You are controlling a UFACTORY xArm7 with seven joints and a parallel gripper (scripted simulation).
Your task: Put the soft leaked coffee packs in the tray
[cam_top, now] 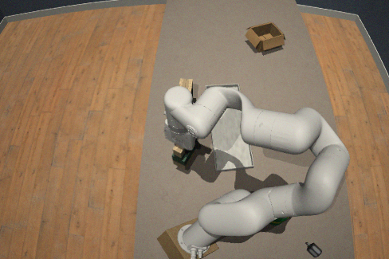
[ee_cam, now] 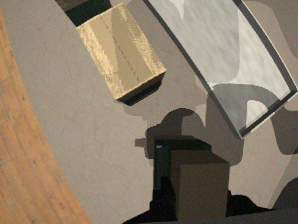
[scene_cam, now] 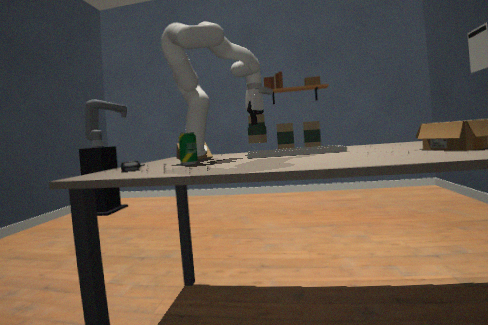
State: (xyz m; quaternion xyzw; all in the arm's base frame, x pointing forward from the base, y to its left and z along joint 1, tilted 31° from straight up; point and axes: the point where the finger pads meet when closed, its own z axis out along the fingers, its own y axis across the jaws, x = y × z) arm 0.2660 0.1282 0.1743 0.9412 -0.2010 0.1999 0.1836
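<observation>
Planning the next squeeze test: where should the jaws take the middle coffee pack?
Middle pack: upper part, from straight above, jaws across its two big flat sides. It stands upright with its top free, neighbours only beside it. The gripper is currently shut on the end pack.
</observation>
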